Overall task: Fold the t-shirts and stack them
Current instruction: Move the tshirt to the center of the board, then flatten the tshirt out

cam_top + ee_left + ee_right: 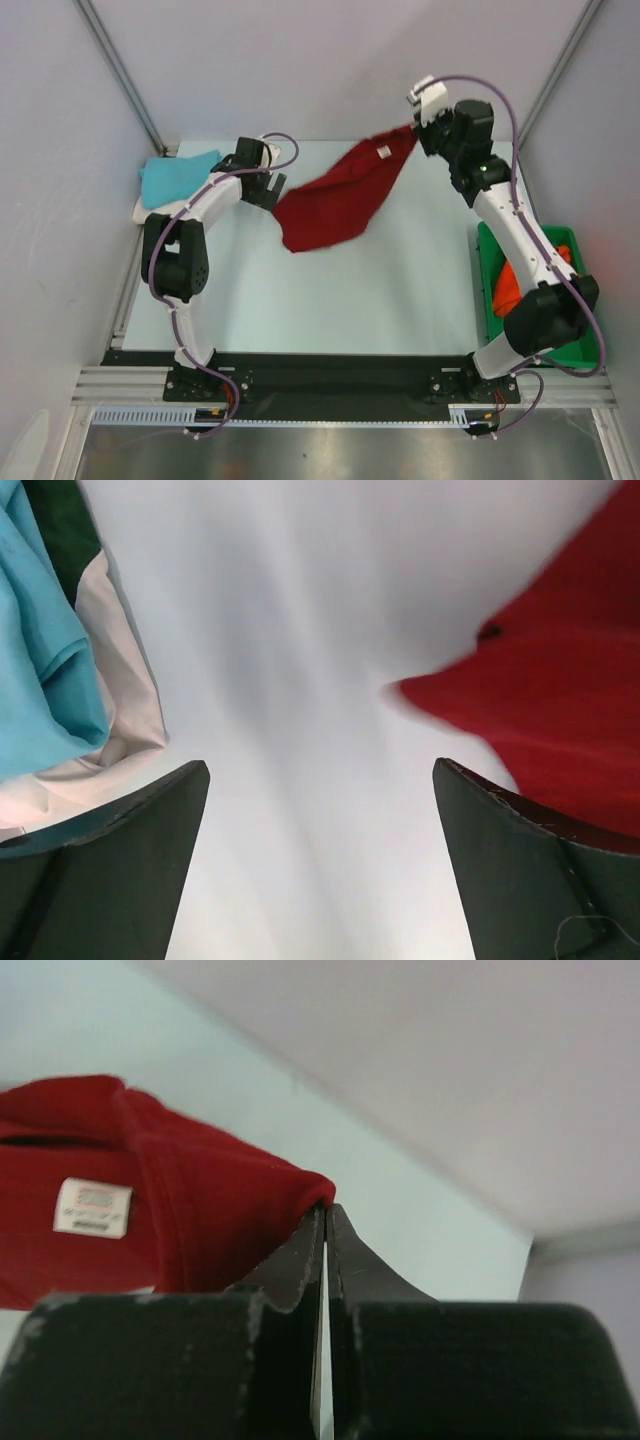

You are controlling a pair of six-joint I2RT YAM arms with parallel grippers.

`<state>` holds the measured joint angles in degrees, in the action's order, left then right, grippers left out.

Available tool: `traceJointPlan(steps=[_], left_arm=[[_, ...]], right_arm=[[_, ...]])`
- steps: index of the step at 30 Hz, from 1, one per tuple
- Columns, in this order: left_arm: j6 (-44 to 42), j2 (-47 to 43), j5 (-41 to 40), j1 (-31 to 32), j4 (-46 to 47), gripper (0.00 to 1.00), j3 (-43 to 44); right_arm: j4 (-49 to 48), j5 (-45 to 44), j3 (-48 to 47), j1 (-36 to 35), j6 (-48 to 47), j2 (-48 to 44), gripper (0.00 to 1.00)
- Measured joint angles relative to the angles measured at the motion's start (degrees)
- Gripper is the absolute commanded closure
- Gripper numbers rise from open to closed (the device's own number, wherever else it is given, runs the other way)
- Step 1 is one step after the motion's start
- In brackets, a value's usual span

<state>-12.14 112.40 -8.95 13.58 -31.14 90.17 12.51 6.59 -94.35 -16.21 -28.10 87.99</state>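
The dark red t-shirt hangs stretched from the back right down to the middle of the table. My right gripper is shut on its upper corner; in the right wrist view the jaws pinch the red cloth beside its white label. My left gripper is open and empty just left of the shirt's lower edge; the red shirt fills that view's right side. The turquoise t-shirt lies on the cream white t-shirt at the back left; both show in the left wrist view. The orange t-shirt lies in the tray.
A green plastic tray stands at the right edge, under the right arm. Grey walls with metal posts close in the back and sides. A black rail runs along the near edge.
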Motion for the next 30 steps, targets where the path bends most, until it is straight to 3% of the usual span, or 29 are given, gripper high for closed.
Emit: traceJointPlan(steps=[8,15,25,28,29,30], left_arm=[[-1.0,0.4,3.5,0.1,-2.2,0.05,2.4],[-2.4,2.4,10.7,0.6,-3.5,0.13,4.2],[-3.0,14.8,18.2,1.6,-8.4,0.21,13.5],[-3.1,16.2,19.9,2.1,-9.5,0.44,15.2],[-3.2,16.3,20.4,2.2,-9.8,0.66,15.4],[-2.9,16.3,21.3,2.3,-10.2,0.78,15.5]], right_arm=[[0.8,-2.8,26.5,11.5,0.7,4.2,1.00],[-1.3,-2.5,27.9,10.1,0.6,1.9,1.00],[-2.7,-2.4,28.0,11.3,0.7,0.3,1.00],[-3.3,-2.4,28.5,11.2,0.7,0.3,1.00],[-3.5,-2.4,28.8,11.2,0.7,0.3,1.00],[-3.5,-2.4,29.0,11.2,0.7,0.3,1.00]])
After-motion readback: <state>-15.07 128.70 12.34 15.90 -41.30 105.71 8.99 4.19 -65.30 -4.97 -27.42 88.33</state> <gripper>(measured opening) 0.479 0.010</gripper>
